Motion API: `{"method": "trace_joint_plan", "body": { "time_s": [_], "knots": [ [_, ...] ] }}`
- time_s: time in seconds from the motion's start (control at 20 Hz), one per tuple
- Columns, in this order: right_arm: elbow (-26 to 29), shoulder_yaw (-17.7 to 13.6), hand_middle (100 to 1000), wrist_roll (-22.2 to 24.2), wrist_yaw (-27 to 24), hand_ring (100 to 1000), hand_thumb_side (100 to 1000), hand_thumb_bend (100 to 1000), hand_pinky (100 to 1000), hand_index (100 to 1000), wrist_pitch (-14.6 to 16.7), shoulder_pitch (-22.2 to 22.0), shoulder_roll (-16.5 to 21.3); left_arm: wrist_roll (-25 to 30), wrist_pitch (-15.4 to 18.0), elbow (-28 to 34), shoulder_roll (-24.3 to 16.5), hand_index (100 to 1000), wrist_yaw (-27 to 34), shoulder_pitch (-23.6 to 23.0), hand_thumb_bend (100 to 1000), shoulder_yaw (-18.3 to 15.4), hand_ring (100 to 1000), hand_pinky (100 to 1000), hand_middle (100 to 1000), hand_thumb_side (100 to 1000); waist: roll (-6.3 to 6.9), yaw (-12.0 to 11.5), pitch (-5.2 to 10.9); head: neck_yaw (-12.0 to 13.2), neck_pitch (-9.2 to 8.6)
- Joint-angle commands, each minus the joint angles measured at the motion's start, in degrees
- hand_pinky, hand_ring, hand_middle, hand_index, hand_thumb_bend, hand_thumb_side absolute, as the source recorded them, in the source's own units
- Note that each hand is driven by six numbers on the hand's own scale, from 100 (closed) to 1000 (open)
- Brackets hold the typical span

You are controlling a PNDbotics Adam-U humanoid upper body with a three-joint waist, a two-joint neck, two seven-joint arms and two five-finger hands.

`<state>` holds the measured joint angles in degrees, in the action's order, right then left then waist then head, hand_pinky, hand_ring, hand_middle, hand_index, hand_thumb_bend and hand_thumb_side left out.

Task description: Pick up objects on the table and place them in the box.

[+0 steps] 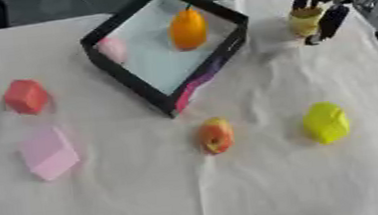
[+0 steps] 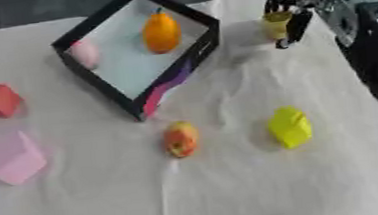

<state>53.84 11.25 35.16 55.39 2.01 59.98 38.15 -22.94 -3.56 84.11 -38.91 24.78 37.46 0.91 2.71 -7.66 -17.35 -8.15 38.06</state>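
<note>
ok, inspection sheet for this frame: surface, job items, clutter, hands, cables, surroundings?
Surface: table under a creased white cloth.
Box: black-rimmed box, set cornerwise, holding an orange fruit and a pale pink object.
Loose items: red block, pink block, apple, yellow object, all apart on the cloth.
Clutter: nothing seen.
Hands: right hand curled round a small yellow item right of the box; whether it is lifted cannot be told. Left hand not in view.
Cables: nothing seen.
Surroundings: dark area beyond the far edge; nothing made out.
</note>
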Motion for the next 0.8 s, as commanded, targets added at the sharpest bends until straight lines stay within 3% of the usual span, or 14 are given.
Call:
{"method": "trace_joint_plan", "body": {
  "time_s": [0.05,0.3,0.5,0.8],
  "knots": [
    [0.2,-1.13,810,-1.3,1.14,834,100,454,846,857,-0.74,0.99,1.81,0.23,0.09,1.12,-1.41,886,0.15,1.12,332,-0.71,850,776,823,686,0.77,-0.33,0.07,-0.32,-1.3],
    [-0.25,-2.44,802,-4.71,2.37,821,100,435,840,852,-2.62,1.08,2.42,0.33,0.11,1.54,-1.48,885,0.32,1.35,324,-0.76,852,777,823,690,0.81,-0.98,-0.89,-1.03,-2.23],
    [-1.17,-2.88,789,-4.51,3.74,812,100,402,835,840,-3.4,1.51,2.57,0.64,0.07,1.7,-1.43,882,0.34,1.3,320,-0.68,852,778,824,694,0.9,-1.22,-1.47,-1.14,-2.63],
    [-0.33,-3.28,668,-5.69,3.03,722,100,336,783,742,-4.01,2.01,2.79,0.8,0.03,1.57,-1.37,883,0.33,1.18,315,-0.65,854,779,825,697,1.02,-1.03,-1.79,-1.23,-2.43]
  ]
}}
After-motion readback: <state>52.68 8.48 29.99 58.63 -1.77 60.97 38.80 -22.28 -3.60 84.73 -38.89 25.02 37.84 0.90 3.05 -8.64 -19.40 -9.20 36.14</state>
